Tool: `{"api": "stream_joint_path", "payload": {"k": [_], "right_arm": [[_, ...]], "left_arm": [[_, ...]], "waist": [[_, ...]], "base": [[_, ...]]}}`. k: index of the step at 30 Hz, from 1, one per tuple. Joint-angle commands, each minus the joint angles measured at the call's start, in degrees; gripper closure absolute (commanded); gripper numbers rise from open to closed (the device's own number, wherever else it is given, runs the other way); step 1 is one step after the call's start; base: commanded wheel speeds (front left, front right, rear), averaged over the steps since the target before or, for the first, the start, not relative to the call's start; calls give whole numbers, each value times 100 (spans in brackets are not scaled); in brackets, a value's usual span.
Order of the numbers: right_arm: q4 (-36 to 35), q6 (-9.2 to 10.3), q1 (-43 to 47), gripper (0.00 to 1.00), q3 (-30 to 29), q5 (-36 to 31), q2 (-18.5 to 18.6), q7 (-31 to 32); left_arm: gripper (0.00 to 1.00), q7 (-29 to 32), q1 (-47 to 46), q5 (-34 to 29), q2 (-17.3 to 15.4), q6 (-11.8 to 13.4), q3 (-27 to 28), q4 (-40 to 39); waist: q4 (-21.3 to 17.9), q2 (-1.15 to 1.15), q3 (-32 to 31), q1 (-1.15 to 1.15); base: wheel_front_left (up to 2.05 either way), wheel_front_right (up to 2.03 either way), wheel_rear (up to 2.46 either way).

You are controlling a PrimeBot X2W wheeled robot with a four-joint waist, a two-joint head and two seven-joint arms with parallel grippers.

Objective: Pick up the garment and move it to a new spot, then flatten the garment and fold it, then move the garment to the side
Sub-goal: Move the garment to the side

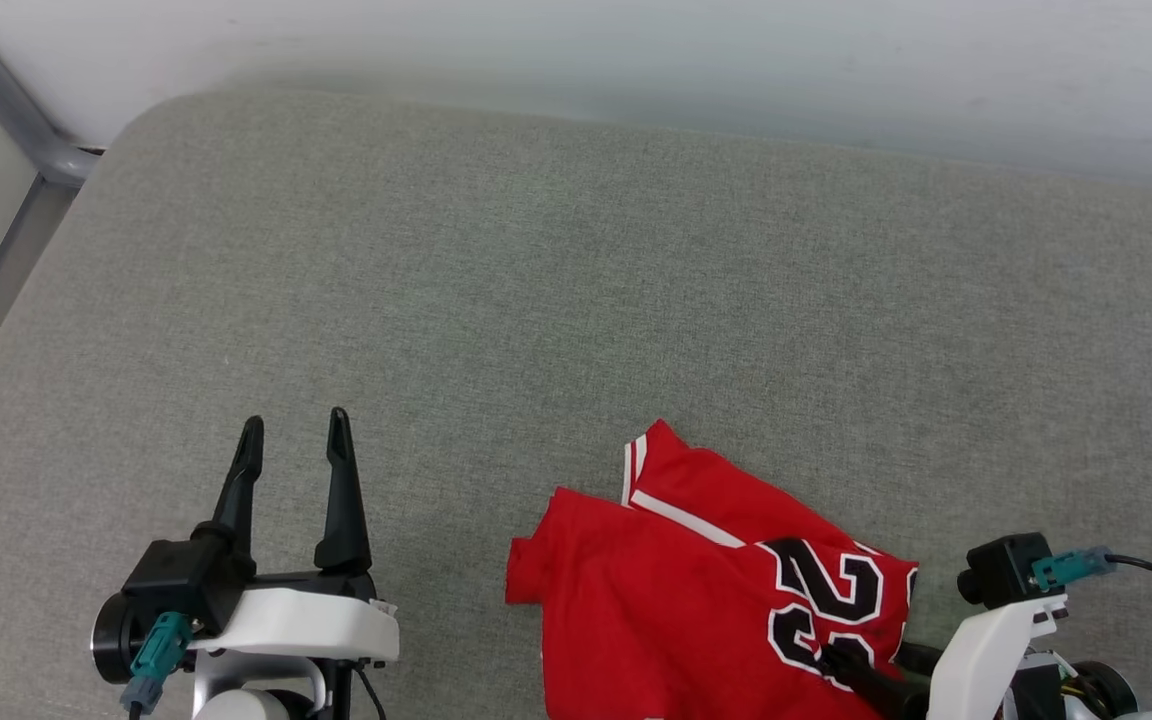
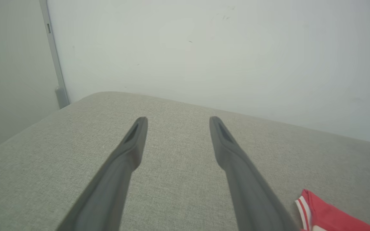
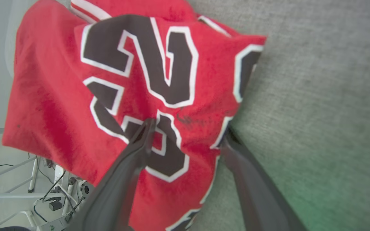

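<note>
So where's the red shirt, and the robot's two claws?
garment [image 1: 656, 600], head view, red cloth beside the number.
left gripper [image 1: 296, 418], head view, midway between its fingertips.
right gripper [image 3: 188, 128], right wrist view, midway between its fingertips.

The red jersey-style shirt with big black white-outlined numbers [image 3: 59, 80] lies rumpled on a grey woven fabric surface [image 3: 316, 96]. The right gripper [image 3: 188, 128] has its two dark fingers spread wide, one over the print, the other right at the shirt's edge. White metal framing and cables [image 3: 27, 179] sit in the lower left corner.

The garment [image 1: 656, 600] is soft matt cloth, lying on a table top covered in coarse woven fabric.
</note>
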State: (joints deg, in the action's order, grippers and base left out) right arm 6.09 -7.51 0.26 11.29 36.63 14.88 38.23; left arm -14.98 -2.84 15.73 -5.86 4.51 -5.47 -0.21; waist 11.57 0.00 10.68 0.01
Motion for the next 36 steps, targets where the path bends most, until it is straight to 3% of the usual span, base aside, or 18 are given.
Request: {"api": "stream_joint_path", "payload": {"k": [1, 4, 17, 25, 36], "right_arm": [[238, 5, 174, 0, 160, 18, -24, 159], [305, 7, 157, 100, 237, 138, -23, 187], [117, 7, -322, 100, 2, 64, 249, -243], [25, 7, -423, 100, -379, -278, 588, 26], [445, 6, -1318, 100, -465, -423, 829, 78]], "left_arm": [[0, -28, -66, -46, 31, -27, 6, 6], [0, -28, -54, -91, 69, -75, 85, 42], [0, -28, 158, -311, 170, -244, 268, 136], [0, -22, 205, -365, 174, -356, 298, 42], [0, 6, -300, -602, -15, -500, 142, -142]], "waist": [[3, 0, 6, -1], [-16, 0, -3, -1], [-413, 0, -488, -1], [-1368, 0, -477, -1], [-2785, 0, 338, -1]], "base": [[0, 0, 0], [0, 0, 0], [0, 0, 0], [0, 0, 0], [0, 0, 0]]}}
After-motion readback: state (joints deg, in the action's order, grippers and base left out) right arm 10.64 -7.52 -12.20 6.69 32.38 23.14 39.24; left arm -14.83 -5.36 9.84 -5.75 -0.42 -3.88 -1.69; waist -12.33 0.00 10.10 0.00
